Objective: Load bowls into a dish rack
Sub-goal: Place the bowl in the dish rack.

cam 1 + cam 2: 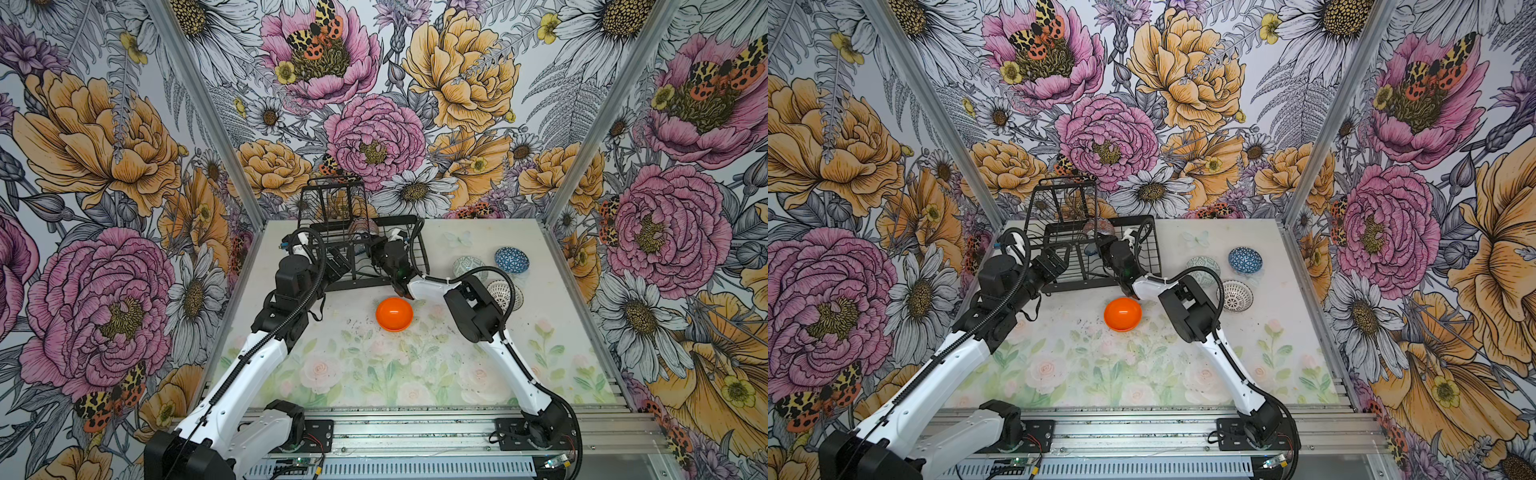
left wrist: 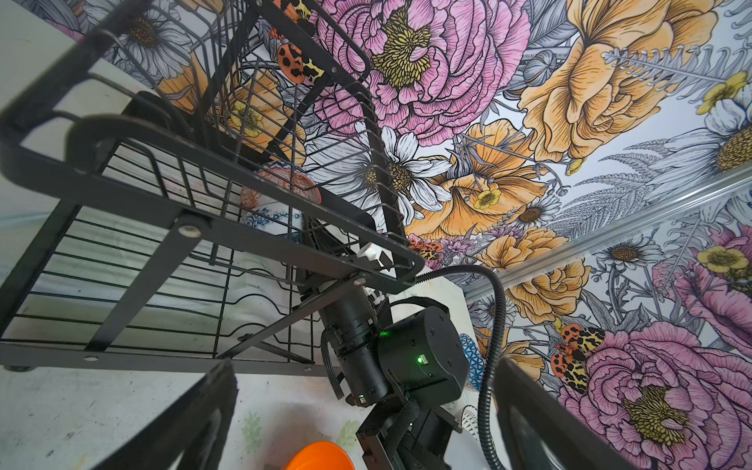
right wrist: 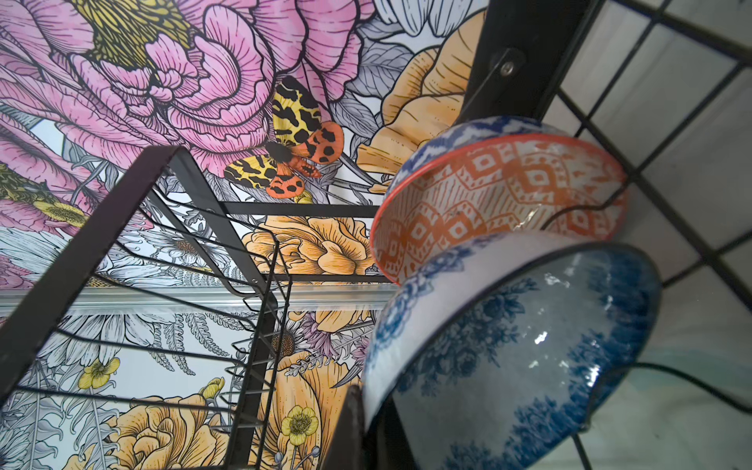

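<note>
Right claw (image 3: 360, 423) pinches the blue-white floral bowl (image 3: 508, 358) by its rim in the dish rack (image 3: 101, 228), beside the orange-white bowl (image 3: 500, 195); left claw (image 1: 337, 266) is spread.

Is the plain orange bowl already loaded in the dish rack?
No, the orange bowl sits on the table in front of the dish rack.

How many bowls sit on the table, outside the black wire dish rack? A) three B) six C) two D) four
D: the plain glossy orange bowl, pale green-grey bowl, dark blue geometric bowl and black-white lattice bowl all rest on the table.
</note>
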